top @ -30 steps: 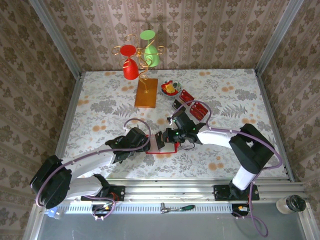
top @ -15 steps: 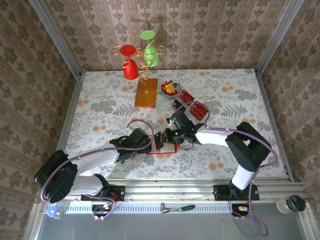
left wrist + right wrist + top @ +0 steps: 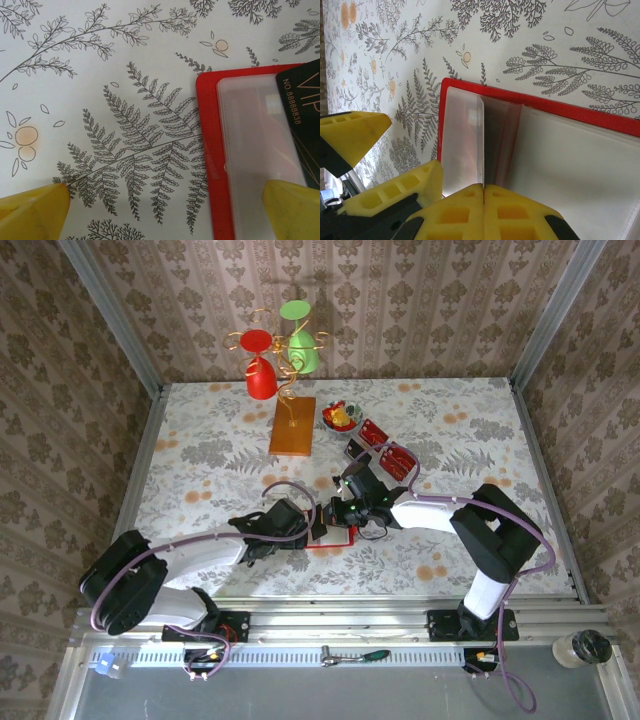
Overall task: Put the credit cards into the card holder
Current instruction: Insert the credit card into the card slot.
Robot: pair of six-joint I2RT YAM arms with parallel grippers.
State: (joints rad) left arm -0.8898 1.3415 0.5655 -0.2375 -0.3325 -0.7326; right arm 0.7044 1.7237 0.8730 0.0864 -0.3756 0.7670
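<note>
Insertion step, judged from the layout: 1 card at the pocket, the rest not yet dealt with.

Open and flat on the fern-print tablecloth [image 3: 200, 455], near the front middle between the 2 arms: the glossy red squarish folding card holder [image 3: 338, 537], pale clear pockets facing up.

At the right gripper [image 3: 484, 200]: a tight pinch, fingers pressed together on what looks like a dark rectangular credit card with gold VIP lettering [image 3: 302, 105]. Seen edge-on from the right wrist. From the left wrist, slanting over the holder's right part with 1 corner above the clear pocket. Cannot tell how far under the pocket lip, if at all.

At the left gripper [image 3: 160, 212]: fingers spread wide, holding nothing, 1 tip over bare cloth and the other over the pale pocket, straddling the red left rim. Probably placed there for bracing.

Further back and to the right: more red cards [image 3: 397, 461], well apart from the holder.

Next, most likely: pin the holder with the left fingers, slide the card level along the pocket mouth, and let go only once seated. Worth watching for: thin pocket film buckling, or the whole holder skating on the cloth.
</note>
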